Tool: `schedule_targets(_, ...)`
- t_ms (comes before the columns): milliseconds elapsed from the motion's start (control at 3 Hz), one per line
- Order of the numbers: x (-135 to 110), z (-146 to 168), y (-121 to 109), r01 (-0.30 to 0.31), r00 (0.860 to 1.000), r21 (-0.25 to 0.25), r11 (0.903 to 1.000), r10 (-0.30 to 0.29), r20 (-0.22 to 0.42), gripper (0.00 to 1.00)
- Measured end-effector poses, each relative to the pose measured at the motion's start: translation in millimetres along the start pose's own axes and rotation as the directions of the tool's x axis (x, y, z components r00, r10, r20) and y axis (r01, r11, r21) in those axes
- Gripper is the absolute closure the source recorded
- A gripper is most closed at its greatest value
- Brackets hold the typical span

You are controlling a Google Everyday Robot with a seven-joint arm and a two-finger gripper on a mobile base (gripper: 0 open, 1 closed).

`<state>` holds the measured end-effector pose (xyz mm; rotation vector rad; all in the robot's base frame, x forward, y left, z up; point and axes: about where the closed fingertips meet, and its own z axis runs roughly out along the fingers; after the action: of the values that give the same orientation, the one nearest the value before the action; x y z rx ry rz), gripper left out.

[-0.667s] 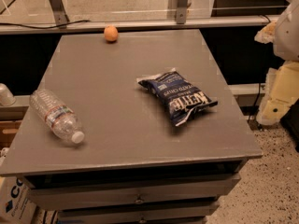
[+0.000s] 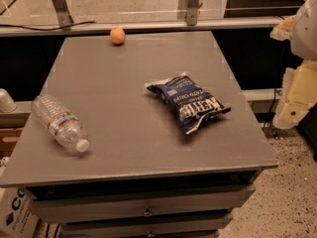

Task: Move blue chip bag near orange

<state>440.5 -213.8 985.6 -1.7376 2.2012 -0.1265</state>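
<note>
The blue chip bag lies flat on the grey table, right of centre, its white lettering facing up. The orange sits near the table's far edge, left of centre, well apart from the bag. My gripper shows as cream-coloured parts at the right edge of the view, off the table's right side and level with the bag. It holds nothing that I can see.
A clear plastic water bottle lies on its side at the table's left front. A metal rail with posts runs behind the table. Drawers sit under the tabletop. A box stands at lower left.
</note>
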Motion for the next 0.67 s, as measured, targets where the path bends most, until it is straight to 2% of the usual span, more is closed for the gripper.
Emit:
schedule_targets(333,-12.7,5.9,0.4,0.050,0.998,0.019,0.9986,-0.050,0.031,0.00)
schedule_targets(667,-33.0,29.0,0.4,0.086,0.995,0.038,0.9955,-0.088,0.050,0.00)
